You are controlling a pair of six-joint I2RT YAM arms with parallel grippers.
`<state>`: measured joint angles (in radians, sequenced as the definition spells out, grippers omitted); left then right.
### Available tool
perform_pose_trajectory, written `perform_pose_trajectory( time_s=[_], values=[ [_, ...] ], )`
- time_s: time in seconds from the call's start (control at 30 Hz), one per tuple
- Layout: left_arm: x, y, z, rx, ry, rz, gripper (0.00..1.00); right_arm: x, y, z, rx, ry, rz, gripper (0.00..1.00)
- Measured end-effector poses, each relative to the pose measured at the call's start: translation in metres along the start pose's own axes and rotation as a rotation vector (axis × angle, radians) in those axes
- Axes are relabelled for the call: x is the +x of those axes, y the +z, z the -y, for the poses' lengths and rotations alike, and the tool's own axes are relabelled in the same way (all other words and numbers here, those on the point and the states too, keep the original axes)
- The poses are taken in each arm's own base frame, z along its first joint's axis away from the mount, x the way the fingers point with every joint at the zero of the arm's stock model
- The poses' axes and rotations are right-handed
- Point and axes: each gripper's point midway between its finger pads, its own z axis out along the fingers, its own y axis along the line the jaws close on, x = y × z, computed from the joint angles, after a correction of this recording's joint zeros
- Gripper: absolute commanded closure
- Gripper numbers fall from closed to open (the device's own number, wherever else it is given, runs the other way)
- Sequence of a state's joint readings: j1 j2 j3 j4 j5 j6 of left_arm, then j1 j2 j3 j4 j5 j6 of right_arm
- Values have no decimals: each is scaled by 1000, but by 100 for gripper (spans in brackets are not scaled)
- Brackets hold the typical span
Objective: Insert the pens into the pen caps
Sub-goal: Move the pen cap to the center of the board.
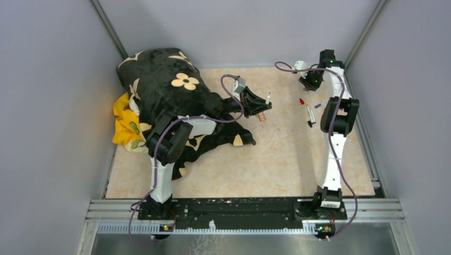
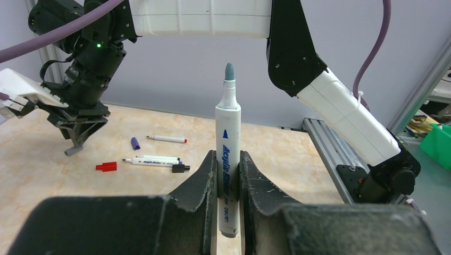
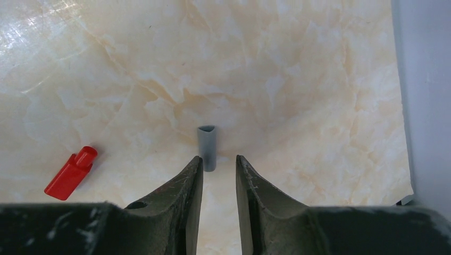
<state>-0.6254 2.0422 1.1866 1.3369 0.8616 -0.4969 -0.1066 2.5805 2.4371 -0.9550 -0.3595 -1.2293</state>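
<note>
My left gripper [image 2: 228, 159] is shut on a white marker [image 2: 227, 138], one of the pens, and holds it upright with its grey tip bare. From above, this marker [image 1: 267, 98] hangs over the table's middle. My right gripper [image 3: 218, 159] points down at a small grey cap [image 3: 207, 144] lying on the table. Its jaws stand apart, and the cap lies just ahead of the left fingertip [image 3: 197, 162], ungripped. On the table lie a red cap [image 3: 71, 173], a purple cap [image 2: 135, 143], a black cap [image 2: 181, 168] and white pens [image 2: 151, 160]. An orange piece [image 1: 260, 117] lies below the left gripper.
A black flowered cloth [image 1: 170, 87] with a yellow cloth [image 1: 125, 125] beside it covers the table's left part. Grey walls close in the back and both sides. A metal rail [image 1: 367, 149] runs along the right edge.
</note>
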Motion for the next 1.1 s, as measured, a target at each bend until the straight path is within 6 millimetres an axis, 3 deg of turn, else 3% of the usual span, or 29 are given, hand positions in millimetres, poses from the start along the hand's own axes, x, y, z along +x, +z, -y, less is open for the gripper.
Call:
perform_pose_trajectory(
  time_s=[0.5,0.97,1.1],
  values=[
    [-1,-1,3,5,-7,9,100,0,-1,-9,-31,-12,-26,75],
    [5,-5,5,3,-17,7,100,-4,0,-39,-132,2,-58,80],
    [8,-7,6,1,-21,4,100,-5,0,-45,-146,46,-61,74]
  ],
)
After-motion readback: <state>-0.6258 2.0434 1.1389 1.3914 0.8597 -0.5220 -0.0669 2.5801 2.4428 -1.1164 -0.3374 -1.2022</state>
